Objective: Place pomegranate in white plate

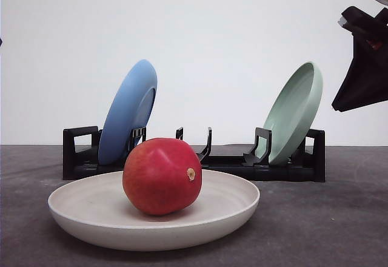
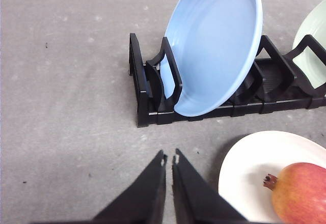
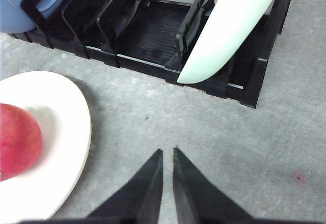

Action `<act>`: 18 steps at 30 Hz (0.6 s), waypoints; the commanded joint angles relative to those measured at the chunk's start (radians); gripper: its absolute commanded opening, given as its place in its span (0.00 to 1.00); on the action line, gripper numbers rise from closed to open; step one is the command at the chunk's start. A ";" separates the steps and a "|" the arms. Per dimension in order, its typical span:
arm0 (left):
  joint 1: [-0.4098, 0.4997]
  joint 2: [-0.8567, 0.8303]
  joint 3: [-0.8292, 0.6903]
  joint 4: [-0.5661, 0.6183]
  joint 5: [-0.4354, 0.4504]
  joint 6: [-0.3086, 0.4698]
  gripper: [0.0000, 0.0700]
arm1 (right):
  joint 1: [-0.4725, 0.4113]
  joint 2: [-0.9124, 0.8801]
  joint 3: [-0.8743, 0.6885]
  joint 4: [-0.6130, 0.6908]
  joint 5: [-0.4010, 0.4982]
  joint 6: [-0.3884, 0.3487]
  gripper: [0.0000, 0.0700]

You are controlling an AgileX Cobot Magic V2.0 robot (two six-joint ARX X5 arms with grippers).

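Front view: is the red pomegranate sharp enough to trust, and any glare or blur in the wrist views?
Front view: the glossy red pomegranate is sharp, with soft highlights and a faint shadow on the cream round plate; the backdrop is evenly bright. Left wrist view: clear, the blue plate is lit evenly. Right wrist view: the pale green plate looks washed out and slightly soft.

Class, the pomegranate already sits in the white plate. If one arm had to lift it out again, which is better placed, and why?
Hard to separate. Both claws, left and right, are shut over bare table beside the white plate. The pomegranate looks slightly nearer in the left wrist view, so left, tentatively.
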 commanded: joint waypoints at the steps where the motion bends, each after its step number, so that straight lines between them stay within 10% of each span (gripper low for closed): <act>1: -0.002 0.004 0.006 0.011 -0.003 0.000 0.00 | 0.004 0.003 0.000 0.010 0.000 0.010 0.04; 18: 0.087 -0.064 -0.114 0.086 -0.002 0.058 0.00 | 0.004 0.003 0.000 0.010 0.000 0.010 0.04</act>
